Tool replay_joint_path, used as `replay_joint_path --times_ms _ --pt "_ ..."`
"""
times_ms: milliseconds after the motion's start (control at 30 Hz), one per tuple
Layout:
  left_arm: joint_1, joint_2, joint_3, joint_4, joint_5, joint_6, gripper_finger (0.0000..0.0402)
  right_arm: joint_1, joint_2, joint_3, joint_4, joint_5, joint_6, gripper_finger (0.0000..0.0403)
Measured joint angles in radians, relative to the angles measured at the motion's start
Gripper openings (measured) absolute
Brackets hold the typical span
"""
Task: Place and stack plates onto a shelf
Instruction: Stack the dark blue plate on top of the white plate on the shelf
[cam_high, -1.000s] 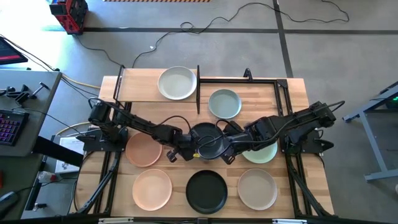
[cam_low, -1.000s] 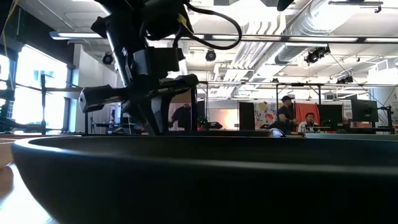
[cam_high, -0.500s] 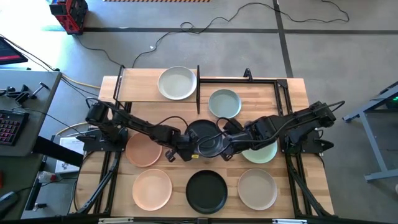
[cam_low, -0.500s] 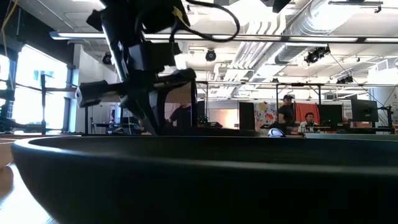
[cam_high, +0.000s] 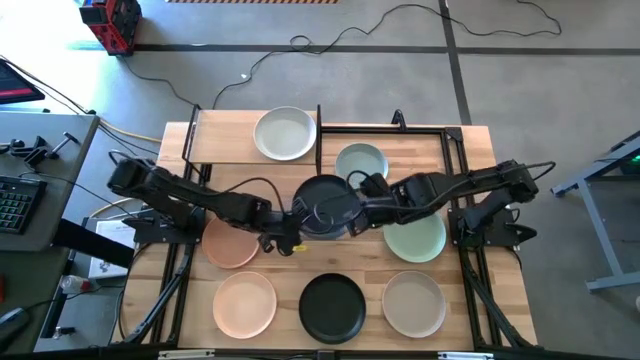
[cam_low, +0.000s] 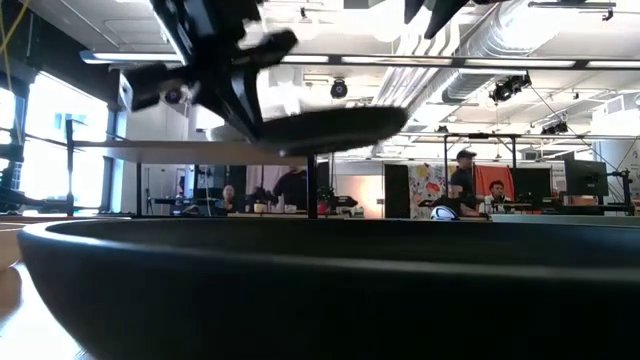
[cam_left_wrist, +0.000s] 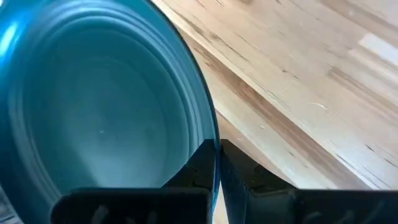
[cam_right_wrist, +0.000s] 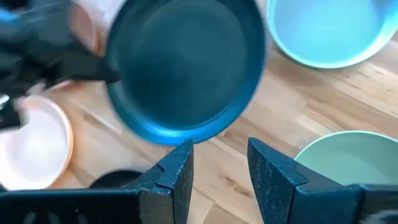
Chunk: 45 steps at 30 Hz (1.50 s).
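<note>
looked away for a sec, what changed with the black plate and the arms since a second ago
The left gripper, shut on the black plate, has lifted it off the table and toward the shelf. The right gripper is still part open. The other plates stayed put.

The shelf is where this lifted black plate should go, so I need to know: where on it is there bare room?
The shelf has bare board on its left half, beside the white plate at its right end. The tabletop in front is crowded: the left gripper holds the black plate among other plates.
</note>
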Motion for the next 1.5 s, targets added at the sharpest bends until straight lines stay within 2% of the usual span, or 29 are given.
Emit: replay_joint_path --times_ms 267,700,1033,1233,1500 --pt "-0.025 -0.066 0.0 -0.045 -0.076 0.002 0.0001 -0.084 0.0 0.0 -0.001 -0.01 -0.009 0.0129" --pt "-0.052 -0.074 0.0 -0.026 -0.176 0.073 0.0001 -0.198 0.0 0.0 0.03 -0.028 -0.122 0.0129" --pt "-0.051 -0.074 0.0 -0.006 -0.263 0.176 0.0001 -0.241 0.0 0.0 0.036 -0.042 -0.192 0.0129" --pt "-0.037 -0.074 0.0 0.03 -0.268 0.203 0.0001 -0.248 0.0 0.0 0.036 -0.05 -0.196 0.0128" --pt "-0.032 -0.074 0.0 0.04 -0.27 0.203 0.0 -0.25 0.0 0.0 0.036 -0.05 -0.215 0.0086"
